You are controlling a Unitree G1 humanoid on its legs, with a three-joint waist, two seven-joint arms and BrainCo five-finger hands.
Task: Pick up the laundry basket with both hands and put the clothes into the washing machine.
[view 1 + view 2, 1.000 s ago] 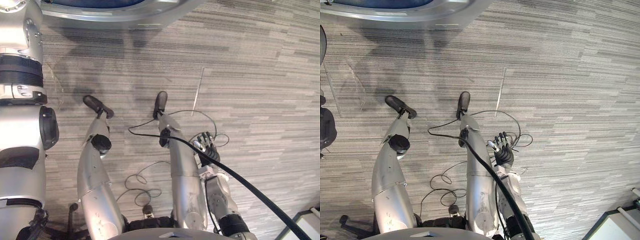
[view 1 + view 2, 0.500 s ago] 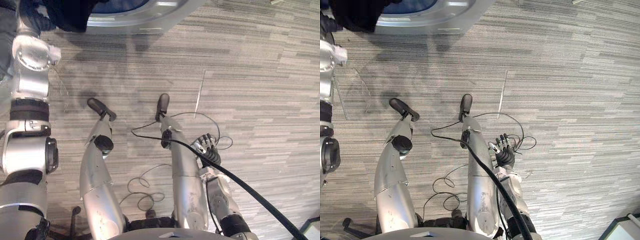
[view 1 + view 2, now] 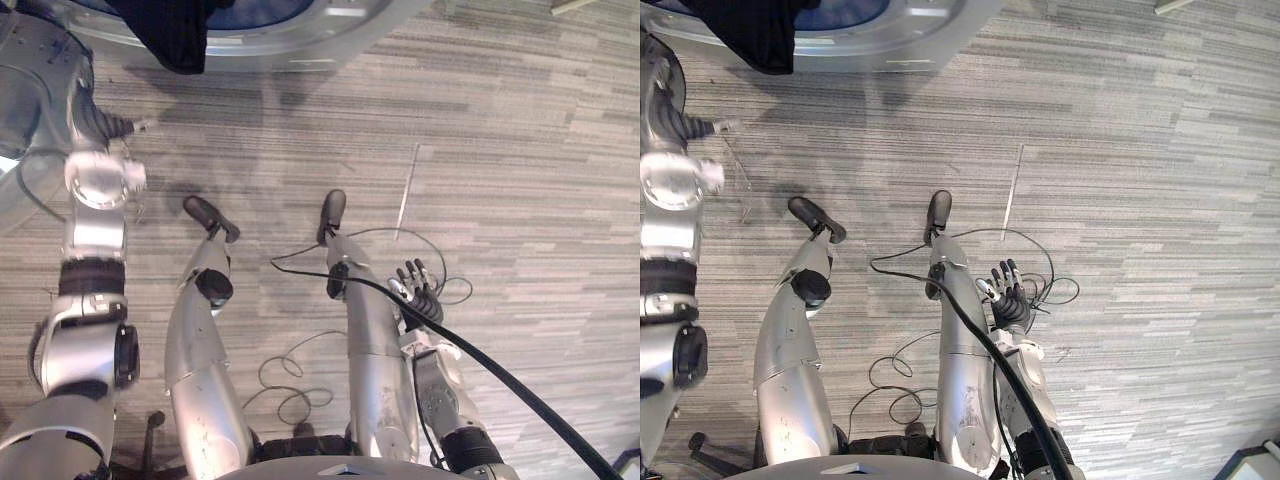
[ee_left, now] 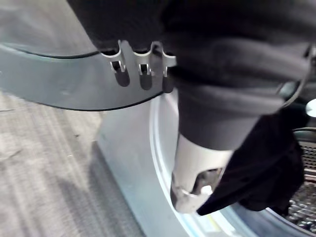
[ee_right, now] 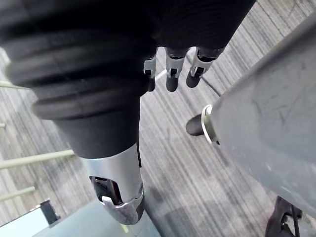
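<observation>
Left hand (image 4: 200,165) just lowered, black cloth garment (image 3: 160,35) beside it nearly inside the silver washing machine (image 3: 300,40); grip unclear, right hand (image 3: 420,296) open.

**Q:** Left side, quick?

**A:** My left arm (image 3: 92,260) runs up my left side, bent at the elbow, with the forearm reaching forward and high. In the wrist view my left hand (image 4: 197,168) has its fingers (image 4: 140,74) in a short straight row, thumb well apart, nothing curled.

**Q:** Right side?

**A:** My right arm (image 3: 440,400) hangs low at my right side, forearm angled forward. My right hand (image 3: 418,295) is down there with its fingers (image 5: 170,69) straight and fanned out, dark tips pointing ahead, thumb off to the side. The two hands are well apart.
</observation>
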